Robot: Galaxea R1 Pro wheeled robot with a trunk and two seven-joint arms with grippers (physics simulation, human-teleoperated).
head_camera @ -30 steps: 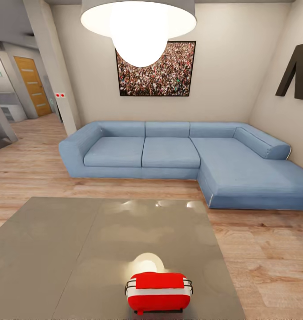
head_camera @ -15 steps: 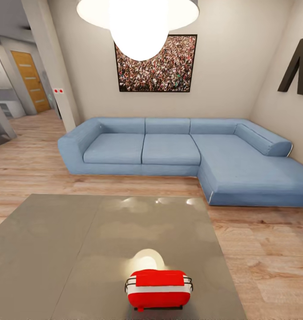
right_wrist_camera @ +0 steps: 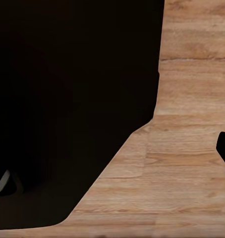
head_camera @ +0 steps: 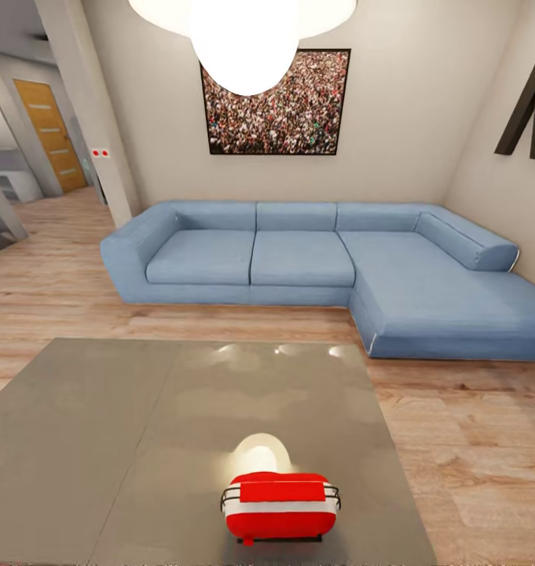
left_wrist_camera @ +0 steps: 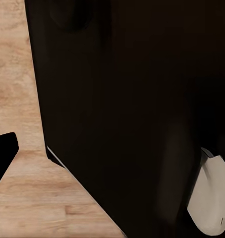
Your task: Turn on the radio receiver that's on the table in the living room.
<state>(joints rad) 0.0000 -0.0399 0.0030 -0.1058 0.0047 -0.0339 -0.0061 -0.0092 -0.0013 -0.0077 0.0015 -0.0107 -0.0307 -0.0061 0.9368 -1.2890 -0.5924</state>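
radio receiver near table front edge | grippers' state cannot be told | robot should reach slowly to the switch

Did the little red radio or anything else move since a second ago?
Nothing in the room moved by itself. The whole head view shifted, so the camera moved: the radio receiver, the sofa and the crowd picture all sit a bit higher in the view, and the lamp is cut off more at the top. The radio stays in the same spot on the table.
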